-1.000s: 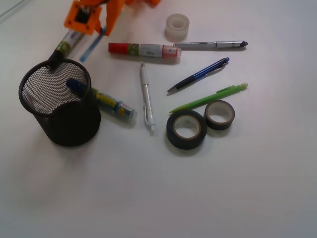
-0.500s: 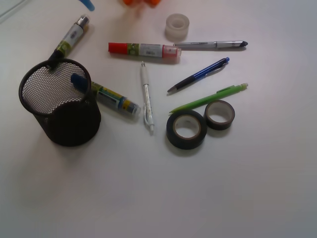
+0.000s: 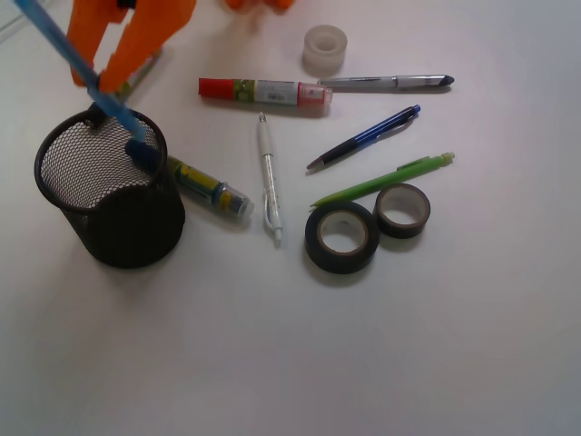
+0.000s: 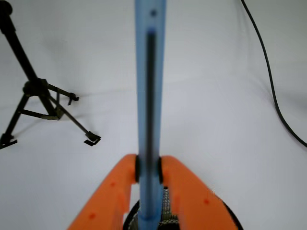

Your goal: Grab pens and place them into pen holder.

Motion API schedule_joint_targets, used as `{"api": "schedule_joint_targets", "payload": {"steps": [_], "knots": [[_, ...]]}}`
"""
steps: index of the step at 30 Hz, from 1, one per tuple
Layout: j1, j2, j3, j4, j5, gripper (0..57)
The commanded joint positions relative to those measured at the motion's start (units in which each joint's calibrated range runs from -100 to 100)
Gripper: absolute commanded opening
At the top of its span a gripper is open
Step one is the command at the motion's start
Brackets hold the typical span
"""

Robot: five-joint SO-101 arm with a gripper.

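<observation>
Surroundings: a fat labelled marker (image 3: 207,186) lies just right of the pen holder (image 3: 109,186), its blue cap at the rim. A red-capped marker (image 3: 265,91), a clear tape roll (image 3: 325,50) and two black tape rolls (image 3: 341,238) lie further right on the white counter (image 3: 363,363), well apart from the holder.
Loose pens: white pen (image 3: 268,177), dark blue pen (image 3: 363,138), green pen (image 3: 383,179) and silver pen (image 3: 386,83) all lie flat on the counter.
Tool: the orange tool (image 3: 102,80) is clamped on the light blue pen (image 3: 77,68), above the holder's far rim.
Pen axis: in the front view it slants from upper left down to the right, its lower end over the holder's mouth near the marker cap.
Wrist view only: the pen (image 4: 149,96) runs straight up the middle, pinched between both orange fingers (image 4: 112,191), with mesh rim (image 4: 165,211) just below. A black tripod (image 4: 33,96) and a cable (image 4: 268,72) show on the counter beyond.
</observation>
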Motion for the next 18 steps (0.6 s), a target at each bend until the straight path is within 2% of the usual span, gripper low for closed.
{"api": "schedule_joint_targets", "payload": {"steps": [1,7,13,18], "knots": [[1.9,4.6,-2.5,-6.3,0.0,0.3],[3.2,10.8,-2.5,-13.5,2.1,2.0],[3.0,11.3,-2.5,-13.8,2.8,23.0],[1.4,5.0,-3.0,-8.6,5.5,23.3]]}}
